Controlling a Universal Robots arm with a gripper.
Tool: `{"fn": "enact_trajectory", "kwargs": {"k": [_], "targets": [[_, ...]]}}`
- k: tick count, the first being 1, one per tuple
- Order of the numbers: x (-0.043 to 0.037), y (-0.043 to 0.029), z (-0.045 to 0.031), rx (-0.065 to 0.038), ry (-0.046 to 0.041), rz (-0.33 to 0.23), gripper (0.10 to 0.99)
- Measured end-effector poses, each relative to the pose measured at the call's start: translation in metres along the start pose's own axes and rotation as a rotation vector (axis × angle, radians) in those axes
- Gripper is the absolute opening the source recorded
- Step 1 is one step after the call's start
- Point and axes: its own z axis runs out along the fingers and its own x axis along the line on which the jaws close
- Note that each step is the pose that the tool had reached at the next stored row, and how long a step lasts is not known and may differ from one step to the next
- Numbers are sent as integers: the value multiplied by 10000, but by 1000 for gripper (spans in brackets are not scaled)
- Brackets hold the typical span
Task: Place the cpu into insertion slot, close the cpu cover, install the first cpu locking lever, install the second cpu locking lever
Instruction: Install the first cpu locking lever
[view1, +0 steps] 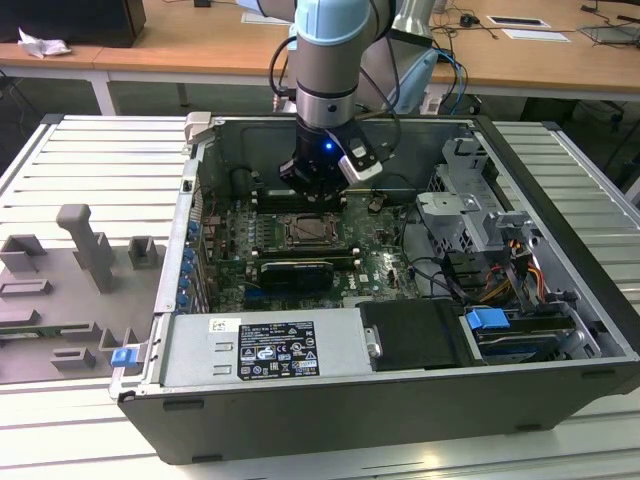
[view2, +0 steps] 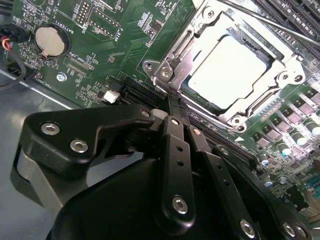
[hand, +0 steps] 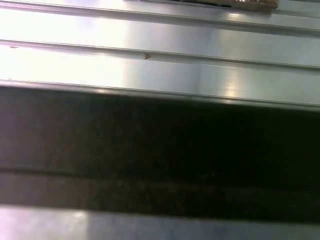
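A: Cpu (view2: 231, 71) location, second wrist view: seated in the socket on the green motherboard (view2: 100, 45), pale top showing through the square window of the cpu cover (view2: 280, 57). Cover lies flat over it.

B: Levers?

A: A thin metal locking lever (view2: 265, 22) runs along one side of the socket; whether it is latched, cannot tell. A round coin battery (view2: 48, 41) sits on the board, well apart from the socket.

B: End effector in that view?

A: End effector (view2: 172, 102) is just beside the socket's corner, black fingers (view2: 176, 145) drawn together to a narrow tip. Nothing seen between them.

B: Exterior view?

A: Arm (view1: 328, 60) comes straight down into the open computer case (view1: 560, 190), which lies on its side on the slatted metal table (view1: 90, 160). End effector (view1: 313, 192) hangs directly over the socket area, cpu (view1: 309, 231) just below it. Graphics card (view1: 297, 270) lies on the near side of the socket. Grey fixtures (view1: 85, 245) stand on the table at the exterior view's left.

B: First wrist view?

A: Ribbed metal surface (hand: 160, 60) and a dark band (hand: 160, 150) across it; cannot identify the band.
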Motion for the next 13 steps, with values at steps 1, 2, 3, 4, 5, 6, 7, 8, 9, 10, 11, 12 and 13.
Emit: {"fn": "enact_trajectory", "kwargs": {"k": [1, 2, 3, 4, 5, 6, 7, 8, 9, 10, 11, 12, 13], "targets": [[1, -2, 3, 1, 1, 0, 106], [1, -4, 11, -3, -1, 1, 106], [1, -5, 15, -3, -1, 1, 106], [1, -6, 19, -1, 0, 1, 106], [1, -7, 22, -1, 2, 1, 106], [1, -8, 25, -19, 2, -2, 106], [2, -9, 29, -58, 1, -1, 106], [1, -7, 32, -86, -4, 0, 106], [1, -7, 33, -99, -6, 1, 106], [1, -7, 33, -105, -8, 0, 106], [1, -7, 33, -106, -8, 0, 106], [0, -7, 30, -108, -9, 0, 106], [0, -6, 25, -113, -12, 0, 106]]}}
